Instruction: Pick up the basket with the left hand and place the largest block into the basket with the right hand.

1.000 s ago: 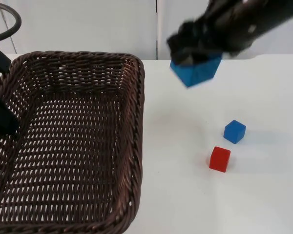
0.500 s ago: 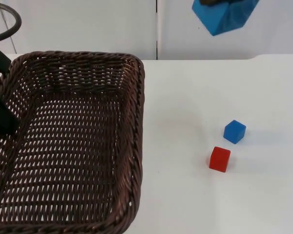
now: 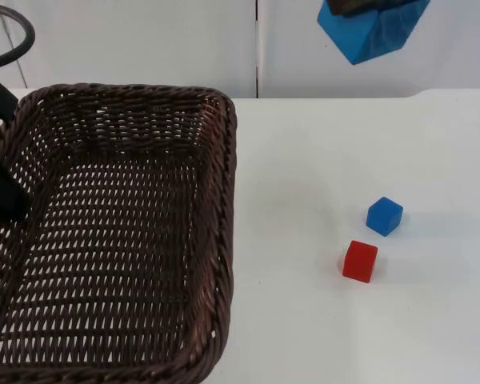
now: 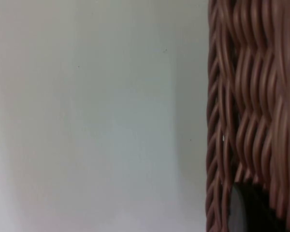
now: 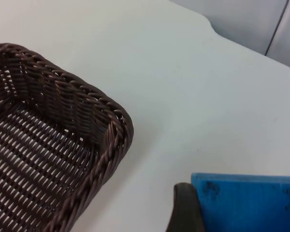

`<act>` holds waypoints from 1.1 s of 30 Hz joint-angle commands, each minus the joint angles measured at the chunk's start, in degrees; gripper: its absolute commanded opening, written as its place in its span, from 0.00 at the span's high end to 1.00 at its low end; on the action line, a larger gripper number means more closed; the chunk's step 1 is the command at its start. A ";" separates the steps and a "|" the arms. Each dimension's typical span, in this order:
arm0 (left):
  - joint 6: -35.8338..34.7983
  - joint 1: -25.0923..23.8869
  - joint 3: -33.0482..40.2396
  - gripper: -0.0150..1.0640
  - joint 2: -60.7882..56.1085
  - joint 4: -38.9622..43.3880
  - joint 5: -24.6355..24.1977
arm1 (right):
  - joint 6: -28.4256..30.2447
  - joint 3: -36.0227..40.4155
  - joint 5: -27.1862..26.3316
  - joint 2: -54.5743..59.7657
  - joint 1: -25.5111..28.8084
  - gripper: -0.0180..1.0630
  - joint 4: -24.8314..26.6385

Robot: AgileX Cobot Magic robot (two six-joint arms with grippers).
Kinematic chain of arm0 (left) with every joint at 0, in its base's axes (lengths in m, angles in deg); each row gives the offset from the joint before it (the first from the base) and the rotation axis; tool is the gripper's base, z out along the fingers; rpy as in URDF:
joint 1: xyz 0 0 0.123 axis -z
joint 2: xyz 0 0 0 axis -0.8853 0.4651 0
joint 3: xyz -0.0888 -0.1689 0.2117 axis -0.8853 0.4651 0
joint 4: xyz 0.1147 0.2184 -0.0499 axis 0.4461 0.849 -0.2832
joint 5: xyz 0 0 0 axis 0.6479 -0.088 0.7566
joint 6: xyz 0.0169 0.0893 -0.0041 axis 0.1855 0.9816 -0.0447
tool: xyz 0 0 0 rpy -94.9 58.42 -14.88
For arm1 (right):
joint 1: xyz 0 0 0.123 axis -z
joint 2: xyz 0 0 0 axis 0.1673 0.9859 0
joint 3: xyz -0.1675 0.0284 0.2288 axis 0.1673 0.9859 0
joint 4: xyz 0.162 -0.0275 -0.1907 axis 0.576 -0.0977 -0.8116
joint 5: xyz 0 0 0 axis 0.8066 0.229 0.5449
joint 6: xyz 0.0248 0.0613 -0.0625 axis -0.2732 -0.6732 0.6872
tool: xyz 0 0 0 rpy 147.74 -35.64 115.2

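Right gripper [image 3: 368, 6]: jaws clamped on large blue block [image 3: 372, 30], raised | basket [image 3: 224, 160] lies leftward, below | left gripper [image 3: 0, 188]: jaws clamped on basket rim

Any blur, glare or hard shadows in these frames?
Top view: even light, soft shadows beside the small blue block and red block. Left wrist view: basket weave soft, out of focus. Right wrist view: big blue block slightly soft; no glare.

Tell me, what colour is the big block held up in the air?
Blue: the large blue block, held high by the right gripper, shows best in the top view.
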 commanded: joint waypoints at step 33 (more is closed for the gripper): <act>0.07 -0.16 0.05 0.99 -0.87 -1.30 0.10 | 4.30 -9.18 -3.04 13.44 -16.42 0.97 0.00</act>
